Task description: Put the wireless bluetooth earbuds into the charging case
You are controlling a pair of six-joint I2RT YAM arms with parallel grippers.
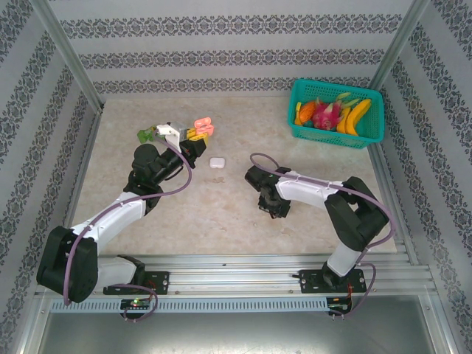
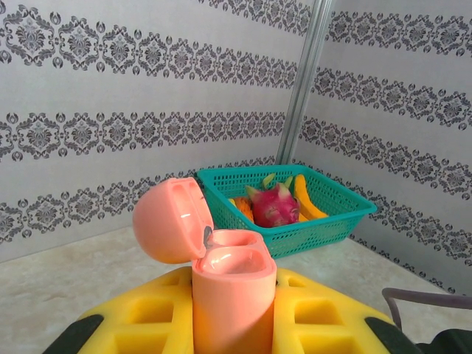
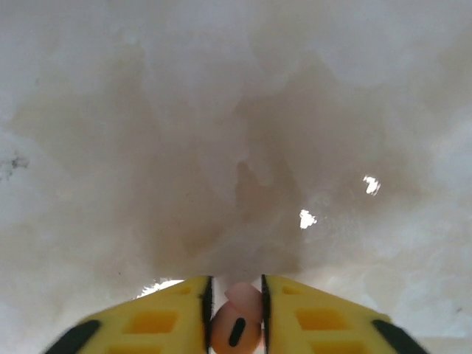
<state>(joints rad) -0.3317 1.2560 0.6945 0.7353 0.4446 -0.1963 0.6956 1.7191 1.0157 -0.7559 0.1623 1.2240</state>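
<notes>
Left arm [image 1: 118, 210] — runs from its base at the near left corner diagonally up the table. The left gripper [image 1: 198, 135] at its far end is clamped on a rounded pink plastic charging case [image 1: 203, 125].

Right arm [image 1: 317, 193] — elbow folded back on the right, forearm reaching left toward the table's middle. The right gripper [image 1: 271, 209] points down at the beige marbled tabletop [image 1: 221, 228].

Top view: a small white pebble-shaped case [image 1: 217, 162] lies closed on the tabletop between the two grippers, apart from both. A teal plastic mesh basket [image 1: 335, 110] of fruit sits in the far right corner. What the right gripper carries cannot be told from here.

Left wrist view: yellow padded fingers [image 2: 133, 324] press the pink charging case from both sides. It stands upright, with its hinged round lid [image 2: 173, 221] swung open to the left. Behind it is the basket, with a magenta dragon fruit [image 2: 274, 206] inside, against grey patterned wallpaper [image 2: 110, 133].

Right wrist view: the yellow fingers [image 3: 162, 317] stand nearly together, pinching a small pink plastic earbud [image 3: 237, 328] that has a dark oval mark on its face. The tabletop below is close and blurred. Whether the earbud touches it cannot be told. The earbud is well apart from the open case.
</notes>
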